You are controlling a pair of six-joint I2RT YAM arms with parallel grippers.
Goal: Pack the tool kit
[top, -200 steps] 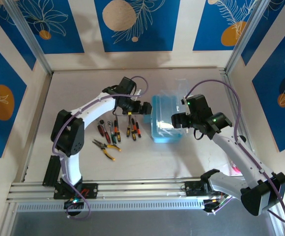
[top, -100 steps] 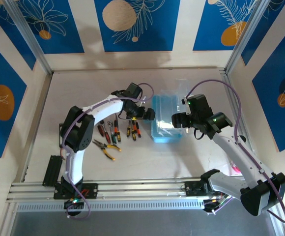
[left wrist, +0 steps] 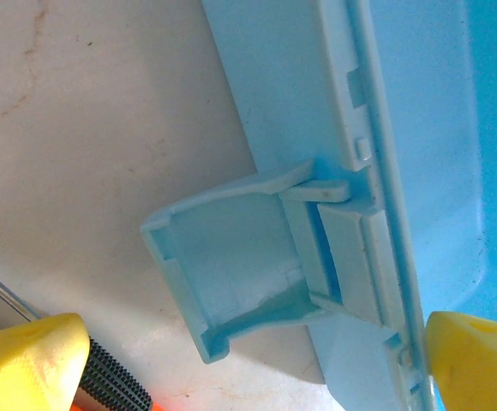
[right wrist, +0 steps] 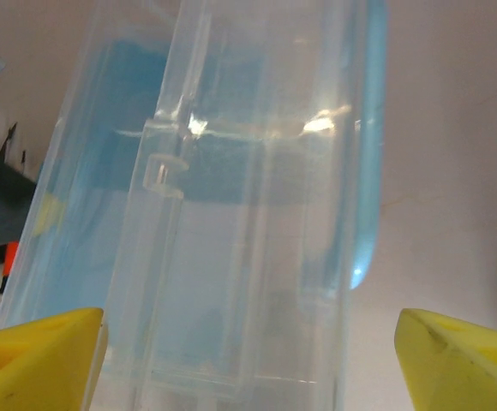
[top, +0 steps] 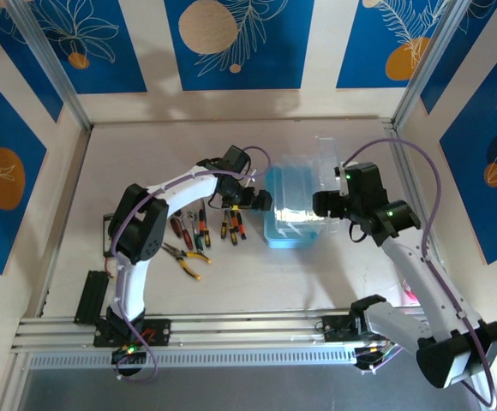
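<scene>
Blue case (top: 287, 214) sat on counter (top: 257, 274) | clear lid (right wrist: 248, 257) stood raised | left jaws spread beside latch (left wrist: 223, 274) | right jaws spread astride clear lid

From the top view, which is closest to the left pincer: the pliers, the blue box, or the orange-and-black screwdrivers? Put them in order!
Starting from the left pincer:
1. blue box, right beside it, on its right.
2. orange-and-black screwdrivers, a little to its left and nearer the arm bases.
3. pliers, farthest, further left and nearer the arm bases.
</scene>
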